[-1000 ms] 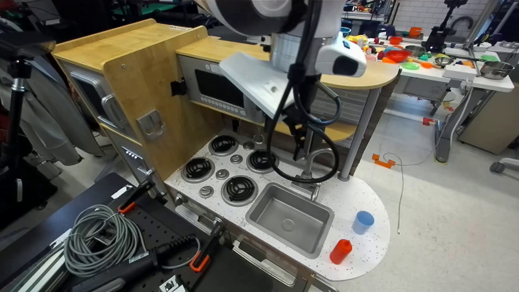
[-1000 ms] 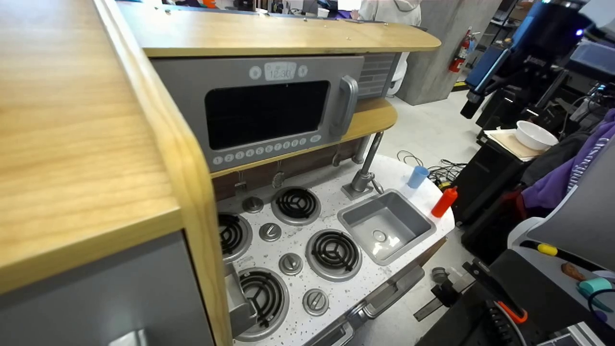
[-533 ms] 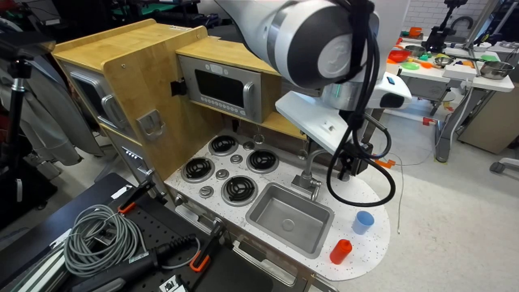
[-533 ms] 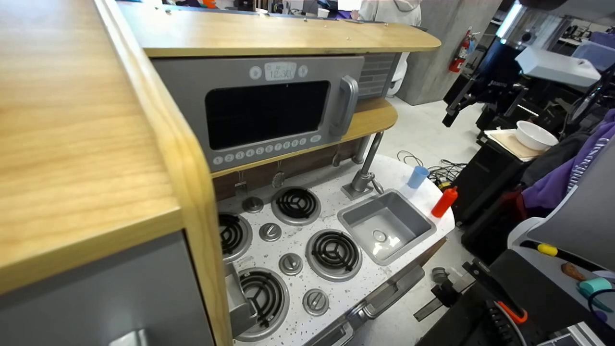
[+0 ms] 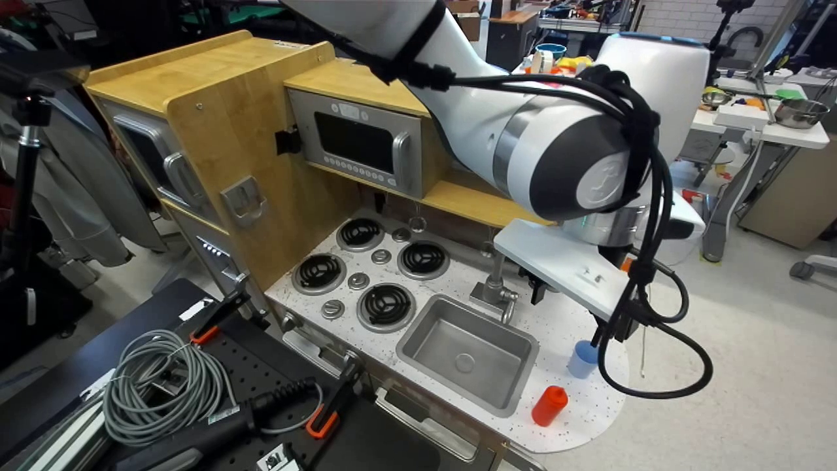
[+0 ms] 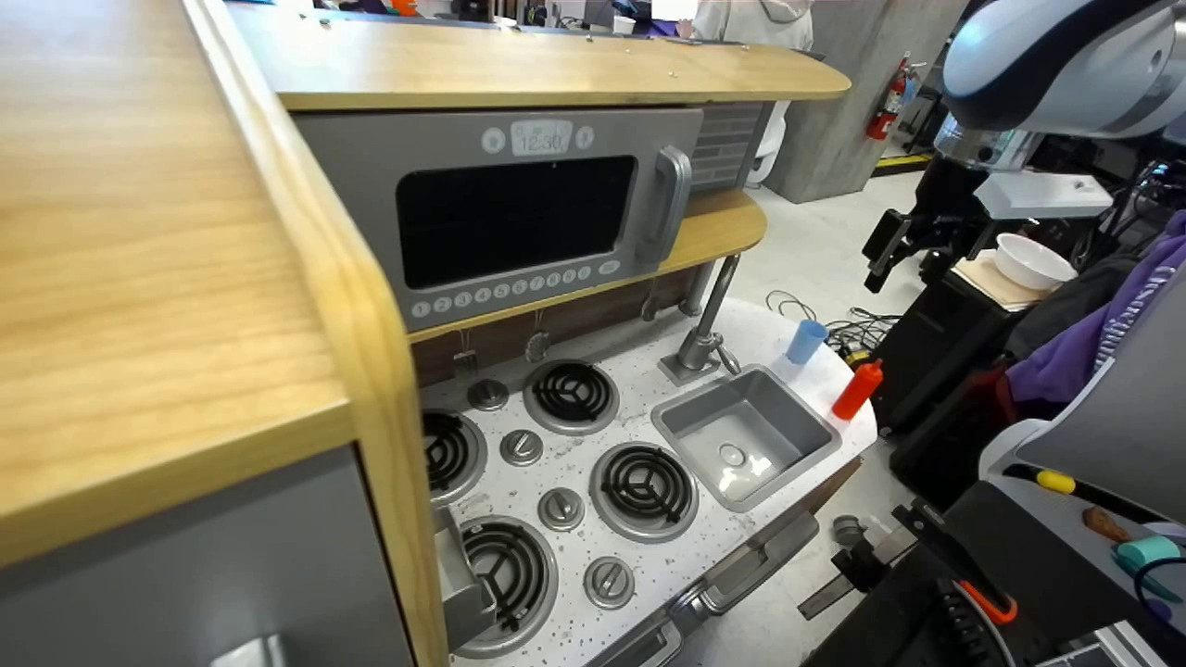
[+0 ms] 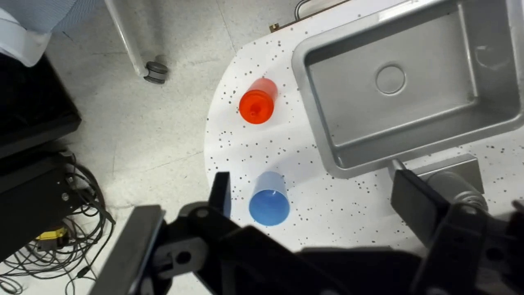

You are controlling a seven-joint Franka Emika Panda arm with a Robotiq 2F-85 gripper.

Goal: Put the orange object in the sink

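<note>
Gripper [image 7: 317,197] spread wide; orange btl [image 7: 258,103] on ctr [image 7: 245,151] beside sink [image 7: 421,110] w/ drain [image 7: 390,79], nr upright blue cup [image 7: 269,203].

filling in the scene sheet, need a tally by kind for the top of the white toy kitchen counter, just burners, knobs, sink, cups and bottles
Burners: 4
Knobs: 4
Sink: 1
Blue cup: 1
Orange-red bottle: 1
Total: 11

The arm [image 5: 480,124] is showing white, with a dark grey joint [image 5: 556,183] and pale round cap [image 5: 601,180]; black cables [image 5: 644,122] are running along it, and pins [image 7: 202,212] are dotting the black gripper [image 7: 318,197].
</note>
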